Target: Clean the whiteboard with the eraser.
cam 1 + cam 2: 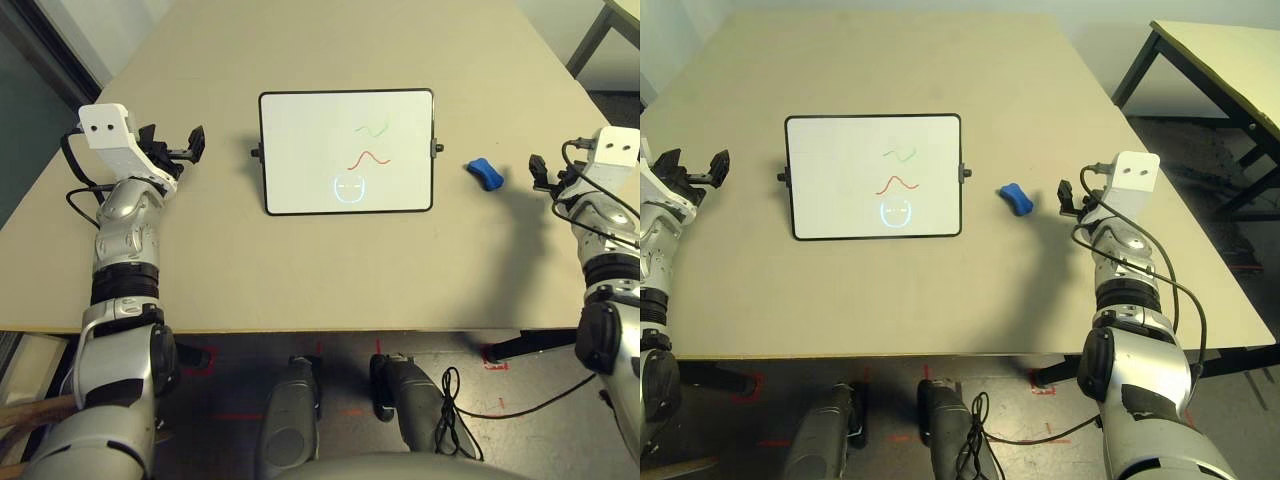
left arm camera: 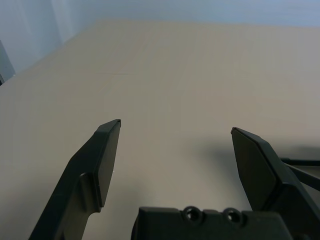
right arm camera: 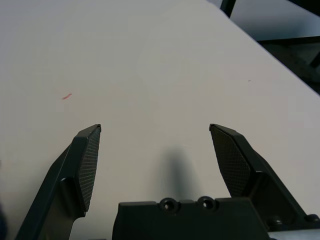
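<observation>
Both our grippers, L point(image 2: 176, 125) and R point(image 3: 155, 126), stand wide & empty, prob. so R can take the curved blue eraser point(image 1: 485, 174), lying betw. it & the whiteboard point(image 1: 310, 150). Board's flat, glossy, black-rimmed, w/ marker squiggles point(image 1: 369, 160) for us to wipe.

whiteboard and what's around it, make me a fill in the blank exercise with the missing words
The whiteboard carries a wavy line in green and another in ____.
The eraser is coloured ____.
On the table, the eraser lies between the whiteboard and the robot's ____ gripper.
The fingers of the left gripper stand ____, with nothing between them.

Missing words: red; blue; right; apart
</observation>
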`<control>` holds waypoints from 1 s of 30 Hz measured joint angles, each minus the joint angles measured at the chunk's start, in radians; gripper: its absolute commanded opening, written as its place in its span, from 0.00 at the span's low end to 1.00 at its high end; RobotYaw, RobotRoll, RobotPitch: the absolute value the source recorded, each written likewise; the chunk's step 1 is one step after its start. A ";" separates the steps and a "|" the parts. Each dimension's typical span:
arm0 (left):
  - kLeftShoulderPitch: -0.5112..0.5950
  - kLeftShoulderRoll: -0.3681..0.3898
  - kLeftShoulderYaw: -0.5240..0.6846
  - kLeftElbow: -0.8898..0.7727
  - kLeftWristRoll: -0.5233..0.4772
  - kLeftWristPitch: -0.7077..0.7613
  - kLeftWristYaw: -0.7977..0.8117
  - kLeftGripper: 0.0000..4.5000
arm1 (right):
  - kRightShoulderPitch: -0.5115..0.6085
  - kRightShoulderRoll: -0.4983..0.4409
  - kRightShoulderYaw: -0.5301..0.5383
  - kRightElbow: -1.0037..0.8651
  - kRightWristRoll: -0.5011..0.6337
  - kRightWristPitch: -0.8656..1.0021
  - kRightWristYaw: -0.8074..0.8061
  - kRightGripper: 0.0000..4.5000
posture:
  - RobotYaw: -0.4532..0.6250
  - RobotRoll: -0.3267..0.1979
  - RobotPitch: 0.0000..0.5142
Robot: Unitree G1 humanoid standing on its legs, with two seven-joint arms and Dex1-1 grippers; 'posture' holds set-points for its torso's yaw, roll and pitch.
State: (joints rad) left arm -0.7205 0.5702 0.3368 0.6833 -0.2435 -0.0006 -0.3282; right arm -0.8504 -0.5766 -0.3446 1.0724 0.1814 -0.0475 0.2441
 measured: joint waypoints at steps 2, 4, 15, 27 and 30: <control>0.000 0.000 0.000 0.000 0.000 0.000 0.000 1.00 | 0.000 -0.004 0.000 0.000 0.000 -0.001 0.000 1.00 | 0.45 0.62 0.44; 0.000 -0.002 0.000 0.000 0.000 0.000 0.000 1.00 | 0.000 -0.006 0.000 0.003 0.000 -0.001 0.001 1.00 | 0.45 0.62 0.44; -0.100 0.052 -0.013 -0.029 -0.004 0.048 -0.080 1.00 | -0.058 -0.039 0.097 -0.131 -0.035 0.121 0.127 1.00 | 0.43 0.62 0.41; -0.159 0.098 -0.139 -0.266 -0.037 0.320 -0.334 1.00 | 0.010 -0.079 0.294 -0.535 -0.086 0.615 0.326 1.00 | 0.43 0.62 0.39; -0.156 0.067 -0.165 -0.340 -0.056 0.375 -0.352 1.00 | 0.007 -0.084 0.320 -0.563 -0.097 0.676 0.344 1.00 | 0.43 0.62 0.39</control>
State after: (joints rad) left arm -0.8764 0.6375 0.1713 0.3436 -0.2995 0.3744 -0.6799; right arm -0.8432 -0.6611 -0.0249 0.5092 0.0841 0.6283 0.5878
